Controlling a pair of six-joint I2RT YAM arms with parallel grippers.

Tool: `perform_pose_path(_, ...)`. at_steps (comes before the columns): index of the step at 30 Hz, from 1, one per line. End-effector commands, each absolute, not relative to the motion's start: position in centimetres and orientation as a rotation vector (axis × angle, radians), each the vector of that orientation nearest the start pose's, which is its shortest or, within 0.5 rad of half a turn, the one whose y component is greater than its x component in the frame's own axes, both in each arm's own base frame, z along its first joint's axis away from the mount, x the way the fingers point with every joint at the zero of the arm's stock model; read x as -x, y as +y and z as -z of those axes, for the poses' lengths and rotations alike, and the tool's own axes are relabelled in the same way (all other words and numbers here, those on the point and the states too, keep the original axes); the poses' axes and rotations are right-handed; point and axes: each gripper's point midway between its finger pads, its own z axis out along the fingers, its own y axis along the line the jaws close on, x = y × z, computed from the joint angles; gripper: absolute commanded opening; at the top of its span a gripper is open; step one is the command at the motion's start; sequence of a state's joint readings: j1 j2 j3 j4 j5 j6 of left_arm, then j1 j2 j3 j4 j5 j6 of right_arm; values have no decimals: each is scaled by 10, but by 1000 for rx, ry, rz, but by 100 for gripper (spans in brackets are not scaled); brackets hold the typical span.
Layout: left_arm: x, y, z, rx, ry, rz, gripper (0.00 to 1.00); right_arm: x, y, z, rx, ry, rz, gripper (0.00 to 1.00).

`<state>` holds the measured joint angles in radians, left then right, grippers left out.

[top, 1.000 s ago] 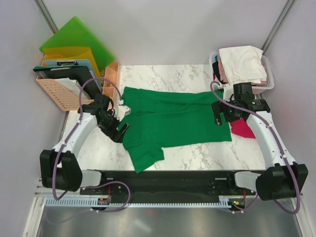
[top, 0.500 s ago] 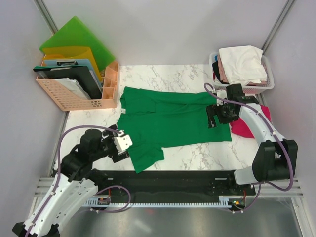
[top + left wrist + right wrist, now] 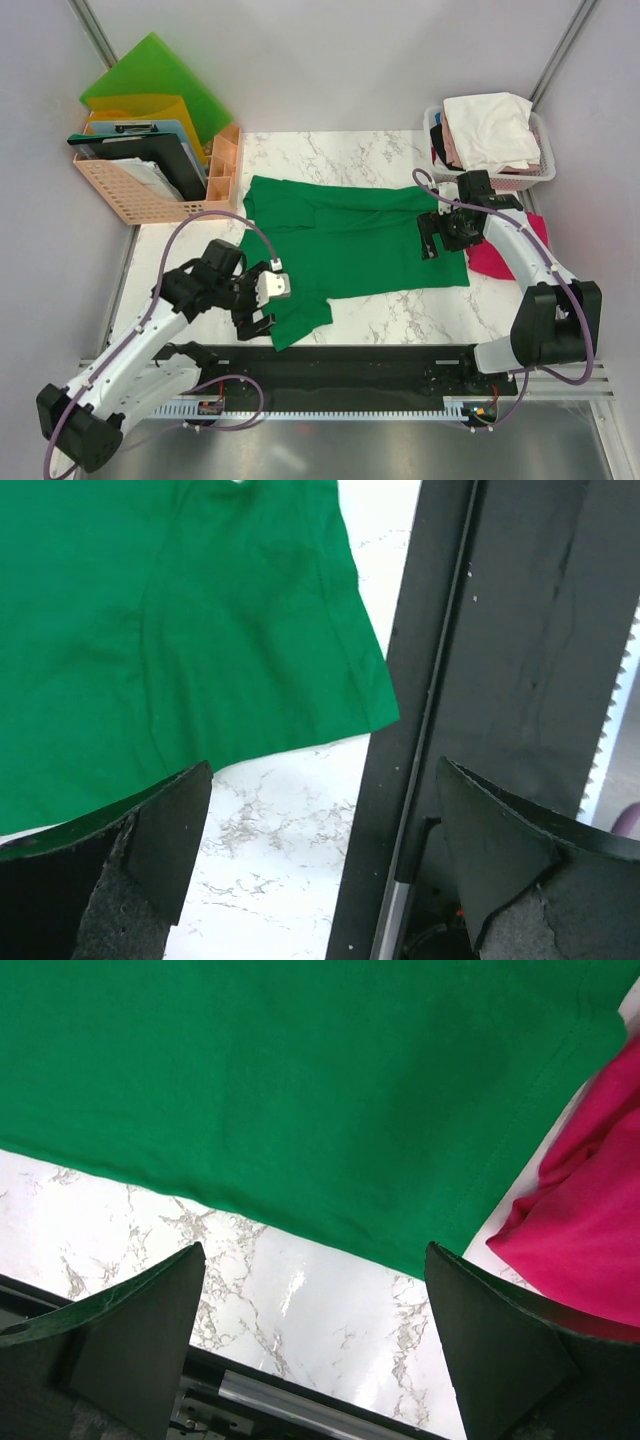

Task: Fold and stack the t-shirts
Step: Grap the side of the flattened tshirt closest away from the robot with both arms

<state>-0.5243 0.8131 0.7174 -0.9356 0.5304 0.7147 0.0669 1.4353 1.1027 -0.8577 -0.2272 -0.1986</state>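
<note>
Gaping wide and gripping nothing, our left pincer (image 3: 264, 298) hovers by the green t-shirt (image 3: 350, 240) at its lower sleeve, lower left of the overhead frame. Our right pincer (image 3: 432, 237), equally wide and empty, hangs over the shirt's right edge. The shirt lies flat across the marble counter (image 3: 400, 310), a magenta t-shirt (image 3: 492, 262) just beside it, and white and pink t-shirts (image 3: 490, 128) are heaped in the basket (image 3: 546, 168) at upper right.

Two robot arms: the left arm (image 3: 140, 335) at 7 o'clock, the right arm (image 3: 530, 260) at 4. Two tees lie on the table (image 3: 400, 310): one green tee (image 3: 350, 240) at centre, one magenta tee (image 3: 490, 260) at 3 o'clock. Two baskets: one white basket (image 3: 546, 165) at 1 o'clock, whose cloth heap (image 3: 490, 130) cannot be counted, and one peach basket (image 3: 120, 200) at 10.
</note>
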Motion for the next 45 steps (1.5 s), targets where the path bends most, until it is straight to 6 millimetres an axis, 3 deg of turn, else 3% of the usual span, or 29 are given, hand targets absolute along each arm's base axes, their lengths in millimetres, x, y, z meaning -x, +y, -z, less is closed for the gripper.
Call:
perform_pose_path(1, -114, -154, -131, -1714, 1852, 695, 100, -295, 45, -114, 413, 2649, -227, 98)
perform_pose_path(7, -95, -150, -107, -1876, 1982, 795, 98, -293, 41, -106, 407, 2662, -201, 98)
perform_pose_path(9, -100, -152, -99, -1892, 1984, 742, 97, -294, 41, -107, 410, 2659, -195, 98)
perform_pose_path(13, -122, -157, -76, -1889, 1986, 449, 99, -295, 43, -105, 404, 2663, -215, 98)
perform_pose_path(21, -165, -189, -79, -1670, 1938, 361, 100, -292, 42, -105, 412, 2661, -213, 98)
perform_pose_path(25, -180, -189, -69, -1577, 1909, 226, 100, -294, 45, -106, 409, 2658, -232, 98)
perform_pose_path(29, -161, -196, -54, -1620, 1897, 305, 100, -297, 45, -104, 404, 2666, -236, 98)
perform_pose_path(37, -145, -220, -61, -1722, 1800, 400, 100, -297, 41, -100, 398, 2682, -207, 98)
perform_pose_path(43, -112, -231, -57, -1807, 1790, 577, 100, -294, 37, -96, 397, 2694, -190, 98)
perform_pose_path(45, -110, -233, -54, -1819, 1777, 589, 100, -294, 38, -94, 395, 2700, -194, 98)
